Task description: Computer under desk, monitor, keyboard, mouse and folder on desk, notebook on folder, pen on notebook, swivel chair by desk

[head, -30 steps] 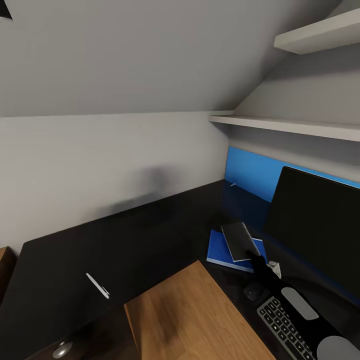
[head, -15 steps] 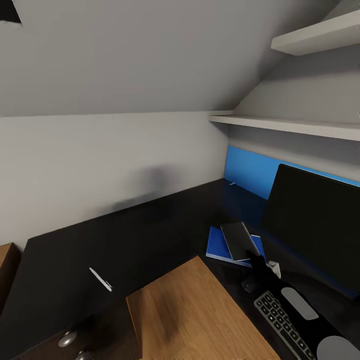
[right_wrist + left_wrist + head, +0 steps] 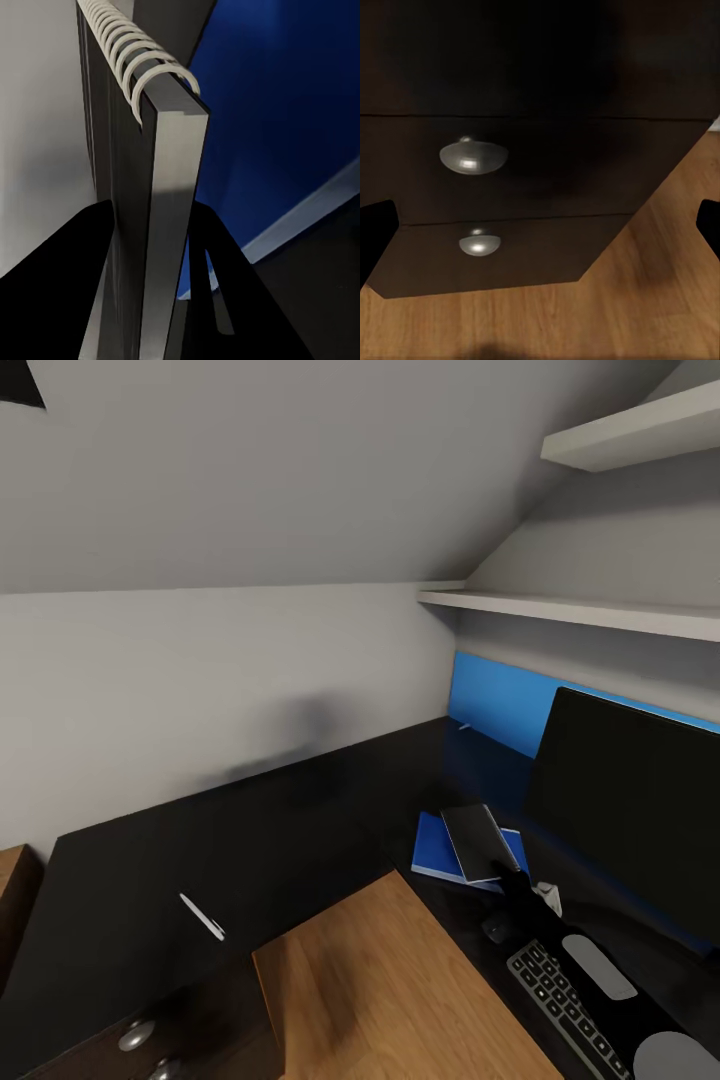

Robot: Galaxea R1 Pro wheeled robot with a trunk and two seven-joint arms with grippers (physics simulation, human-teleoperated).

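Since half a second ago the head view is almost unchanged; against the picture a second ago the whole scene has slid slightly, which reads as camera movement, with the desk items keeping their places relative to one another.

The black desk [image 3: 300,830] runs along the sloped grey wall and turns toward the monitor [image 3: 630,810], which stands upright on it before a blue back panel [image 3: 495,705]. The blue folder [image 3: 440,852] lies flat on the desk just beside the monitor. The dark notebook [image 3: 480,842] sits over the folder, tilted, its near end gripped by the right gripper [image 3: 510,878]. In the right wrist view the notebook [image 3: 154,195] stands edge-on between the two black fingers [image 3: 52,300], its pale spiral binding at the far end; the fingers press on both covers, so the gripper is clamped on it. Whether the notebook rests on the folder or is held just above it cannot be told from these views.

The mouse [image 3: 497,930] lies just beside the far end of the keyboard [image 3: 565,1010], partly behind the right arm. The pen [image 3: 202,917] lies alone on the desk's left wing, well apart from the folder.

The left wrist view faces the drawer unit [image 3: 532,187], with two round silver knobs [image 3: 472,157] one above the other and wood floor [image 3: 660,300] below. The left gripper's [image 3: 540,232] fingertips [image 3: 375,229] show at the picture's two edges, spread wide with nothing between them.
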